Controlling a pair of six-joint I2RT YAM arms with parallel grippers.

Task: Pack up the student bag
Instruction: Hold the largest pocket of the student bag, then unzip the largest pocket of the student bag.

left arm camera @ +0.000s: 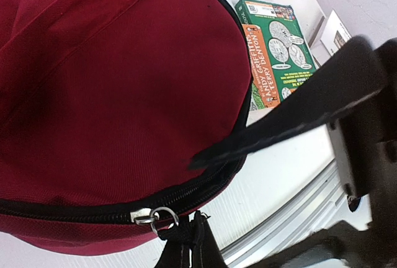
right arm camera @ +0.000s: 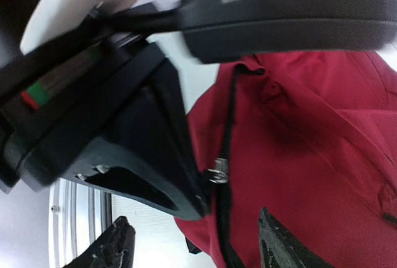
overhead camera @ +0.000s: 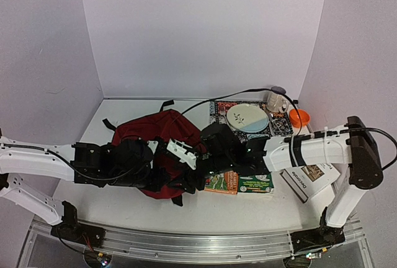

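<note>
The student bag (overhead camera: pixel 155 133) is a dark red backpack lying on the table between my two arms. In the left wrist view its black zipper (left arm camera: pixel 74 209) runs along the lower edge to a silver slider with a ring (left arm camera: pixel 155 217). A black fabric pull tab (left arm camera: pixel 186 243) hangs from that ring, and my left gripper (overhead camera: pixel 175 178) is shut on it. My right gripper (right arm camera: pixel 198 246) is open. Its two fingertips (right arm camera: pixel 118 246) straddle the bag's zipped edge near the slider (right arm camera: pixel 217 172), one over the red fabric and one over the table.
An orange book (overhead camera: pixel 222 182) and a green book (overhead camera: pixel 255 183) lie just right of the bag. A white book (overhead camera: pixel 310 178) lies further right. At the back right are a patterned mat (overhead camera: pixel 276 128) with a plate (overhead camera: pixel 247 118), an orange cup (overhead camera: pixel 298 117) and a small jar (overhead camera: pixel 276 102).
</note>
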